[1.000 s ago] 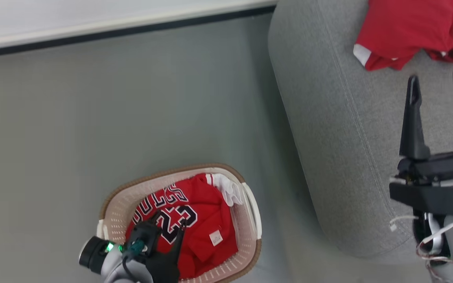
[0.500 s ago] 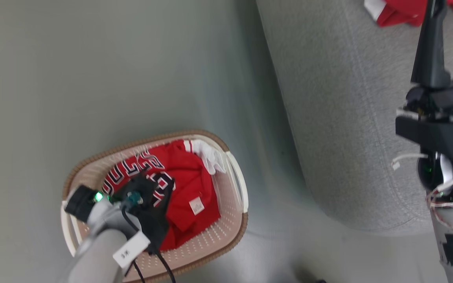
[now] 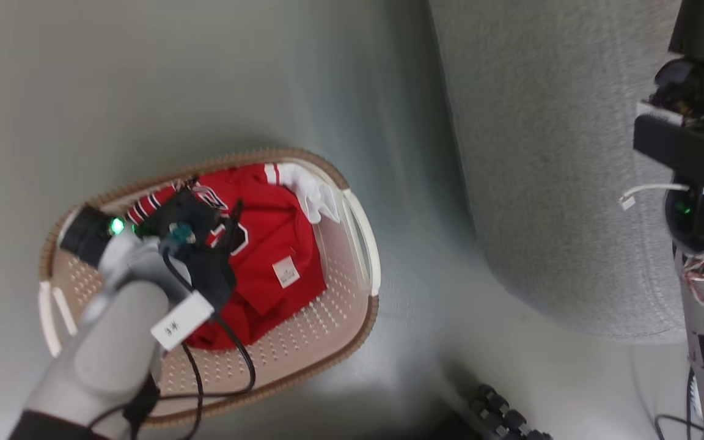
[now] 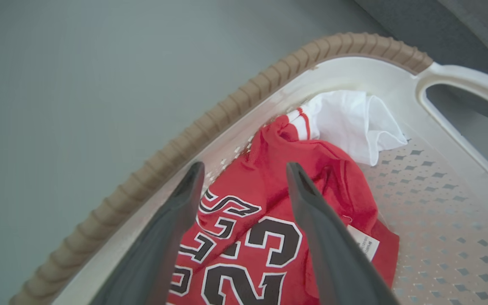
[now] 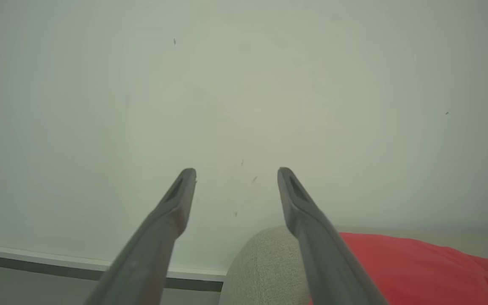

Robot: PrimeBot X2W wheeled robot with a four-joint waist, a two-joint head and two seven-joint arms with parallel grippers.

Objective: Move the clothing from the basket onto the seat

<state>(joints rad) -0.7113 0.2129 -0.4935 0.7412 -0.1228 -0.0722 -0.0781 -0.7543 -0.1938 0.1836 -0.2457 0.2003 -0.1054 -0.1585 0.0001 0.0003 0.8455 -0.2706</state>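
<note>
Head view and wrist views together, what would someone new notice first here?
The red number 23 jersey grabs the eye first, crumpled in the cream basket on the floor, with the open left gripper aimed at it. Next comes the big grey sofa right of the basket, with another red garment lying on it.

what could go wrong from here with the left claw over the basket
The open left claw sits close to the rim of the basket; a finger could catch the wall instead of the jersey. The arm's black cable loops over the basket and might snag on it during the lift.
</note>
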